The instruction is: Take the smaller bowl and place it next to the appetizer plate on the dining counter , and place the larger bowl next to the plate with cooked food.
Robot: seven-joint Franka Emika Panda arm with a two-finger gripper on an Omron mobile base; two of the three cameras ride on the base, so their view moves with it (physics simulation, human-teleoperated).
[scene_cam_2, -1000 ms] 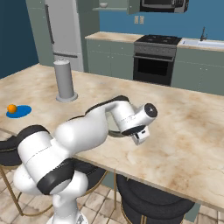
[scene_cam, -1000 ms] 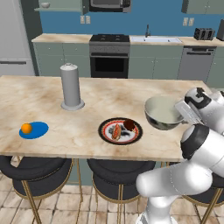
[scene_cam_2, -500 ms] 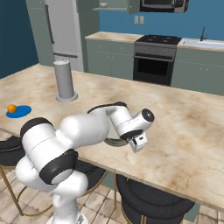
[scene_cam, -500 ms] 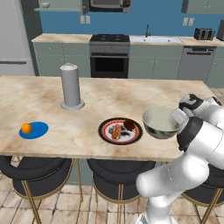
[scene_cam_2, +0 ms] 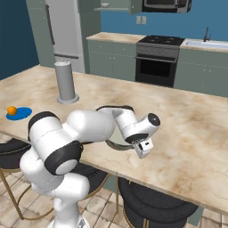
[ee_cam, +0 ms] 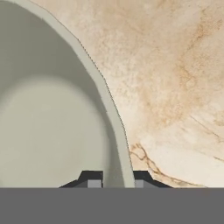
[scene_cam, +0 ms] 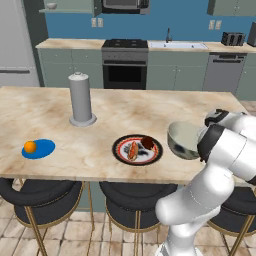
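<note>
On the left of the table (scene_cam: pixel 100 150) lies a blue plate (scene_cam: pixel 38 148) with an orange (scene_cam: pixel 30 146) on it. Further right and back stands a grey cylinder (scene_cam: pixel 81 99). Near the front edge sits the dark-rimmed plate of cooked food (scene_cam: pixel 137 149). Just right of it is the grey bowl (scene_cam: pixel 183 140), tilted, its rim pinched between the two fingers of the gripper (ee_cam: pixel 117 178), one finger inside the wall and one outside. Whether the bowl touches the table I cannot tell.
</note>
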